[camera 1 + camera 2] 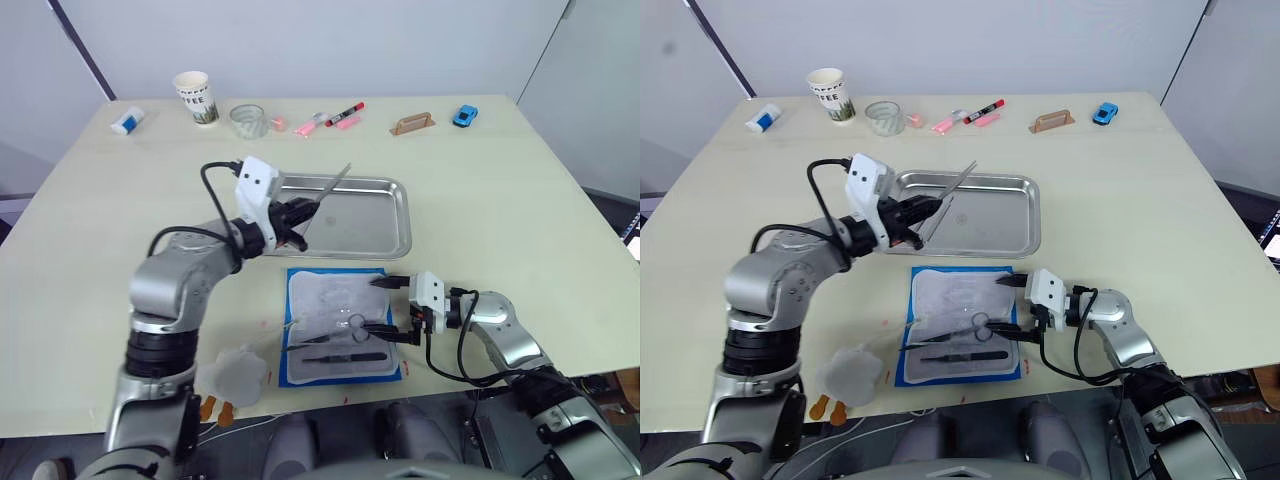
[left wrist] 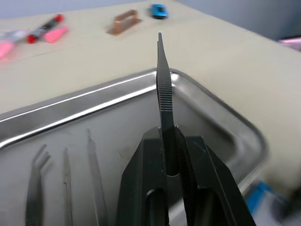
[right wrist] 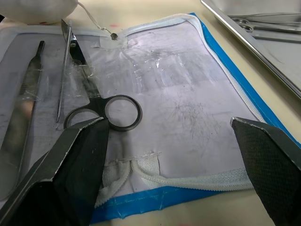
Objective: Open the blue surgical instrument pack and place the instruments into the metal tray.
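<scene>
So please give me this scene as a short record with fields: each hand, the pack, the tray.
left hand: shut on tweezers, held above the metal tray
right hand: open, at the right edge of the blue surgical instrument pack
pack: unfolded flat, scissors and other instruments still on the lining
tray: some slim instruments already inside

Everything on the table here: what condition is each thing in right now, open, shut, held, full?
Blue surgical instrument pack: unzipped, lying open flat.
Metal tray: holds a few instruments.
Tweezers: gripped, raised over tray.
Scissors: lying in pack.
Left gripper: shut on tweezers.
Right gripper: open over pack.
Paper cup: upright.
</scene>
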Available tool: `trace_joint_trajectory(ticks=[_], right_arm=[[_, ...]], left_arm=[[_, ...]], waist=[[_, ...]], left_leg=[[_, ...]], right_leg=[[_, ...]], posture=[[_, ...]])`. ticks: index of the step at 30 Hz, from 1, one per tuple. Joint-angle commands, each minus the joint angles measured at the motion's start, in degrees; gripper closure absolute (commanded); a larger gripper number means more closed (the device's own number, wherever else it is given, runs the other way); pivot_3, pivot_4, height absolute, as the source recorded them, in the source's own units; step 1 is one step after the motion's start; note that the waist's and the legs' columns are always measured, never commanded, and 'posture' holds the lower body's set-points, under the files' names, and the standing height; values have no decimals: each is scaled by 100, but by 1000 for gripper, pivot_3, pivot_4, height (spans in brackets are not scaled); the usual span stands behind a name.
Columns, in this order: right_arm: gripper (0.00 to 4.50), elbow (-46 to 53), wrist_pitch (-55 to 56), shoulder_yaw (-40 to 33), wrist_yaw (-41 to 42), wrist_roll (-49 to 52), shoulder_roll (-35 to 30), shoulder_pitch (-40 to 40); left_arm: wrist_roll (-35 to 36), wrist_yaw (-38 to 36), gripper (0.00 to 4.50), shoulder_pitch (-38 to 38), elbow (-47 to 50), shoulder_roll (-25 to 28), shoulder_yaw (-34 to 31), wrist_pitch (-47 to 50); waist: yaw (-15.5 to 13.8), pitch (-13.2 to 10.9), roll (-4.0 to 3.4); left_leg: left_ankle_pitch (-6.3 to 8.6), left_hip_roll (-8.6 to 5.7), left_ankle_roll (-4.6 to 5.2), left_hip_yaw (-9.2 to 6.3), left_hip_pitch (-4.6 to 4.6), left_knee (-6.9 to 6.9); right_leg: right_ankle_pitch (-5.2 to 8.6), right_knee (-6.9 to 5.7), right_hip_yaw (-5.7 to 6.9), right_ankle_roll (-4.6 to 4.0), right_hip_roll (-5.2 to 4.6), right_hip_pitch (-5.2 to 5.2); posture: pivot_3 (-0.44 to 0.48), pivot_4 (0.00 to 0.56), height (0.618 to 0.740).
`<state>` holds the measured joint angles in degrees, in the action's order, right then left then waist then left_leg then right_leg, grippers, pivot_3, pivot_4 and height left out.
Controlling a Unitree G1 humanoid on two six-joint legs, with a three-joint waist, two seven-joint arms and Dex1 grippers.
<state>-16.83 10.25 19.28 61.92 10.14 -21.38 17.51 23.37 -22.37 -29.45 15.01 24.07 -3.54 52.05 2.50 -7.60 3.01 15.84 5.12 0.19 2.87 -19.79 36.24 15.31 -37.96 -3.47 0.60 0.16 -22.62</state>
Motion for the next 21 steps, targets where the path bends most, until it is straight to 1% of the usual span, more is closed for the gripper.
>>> trace_joint_trajectory(ticks=[1, 4, 7, 12, 21], right_arm=[[0, -874, -303, 425, -133, -707, -64, -262], [0, -878, -295, 430, -159, -717, -44, -265], [0, -876, -291, 428, -183, -721, -32, -282], [0, -886, -277, 419, -204, -728, -25, -284], [0, -896, -266, 399, -224, -729, -30, -274]], left_arm=[[-527, 942, 4410, -87, 15, -424, 138, 21], [-904, 1402, 4410, -57, -121, -657, 298, 90], [-1196, 1662, 4410, -60, -406, -783, 451, 77], [-1497, 1721, 4410, -51, -776, -900, 670, -90], [-1552, 1488, 4410, -15, -1019, -997, 684, -221]], waist=[[-2, 2, 2], [1, 4, 2], [4, 4, -1], [4, 5, -1], [4, 6, -2]], left_leg=[[0, 0, 0, -2, -1, 0], [0, -1, 0, -2, 2, 0], [0, -1, 0, -5, 2, 0], [0, -1, -1, -7, 2, 0], [0, -1, -1, -8, 2, 0]], right_leg=[[0, 1, 0, 0, 0, 0], [-1, 0, 0, -1, -2, 4], [0, 0, -1, -1, 2, 3], [0, 0, 3, -2, 1, 4], [0, 0, 5, -2, 1, 4]], posture=[[0, 150, 737], [0, 150, 737], [0, 150, 737], [0, 150, 737], [0, 150, 737]])
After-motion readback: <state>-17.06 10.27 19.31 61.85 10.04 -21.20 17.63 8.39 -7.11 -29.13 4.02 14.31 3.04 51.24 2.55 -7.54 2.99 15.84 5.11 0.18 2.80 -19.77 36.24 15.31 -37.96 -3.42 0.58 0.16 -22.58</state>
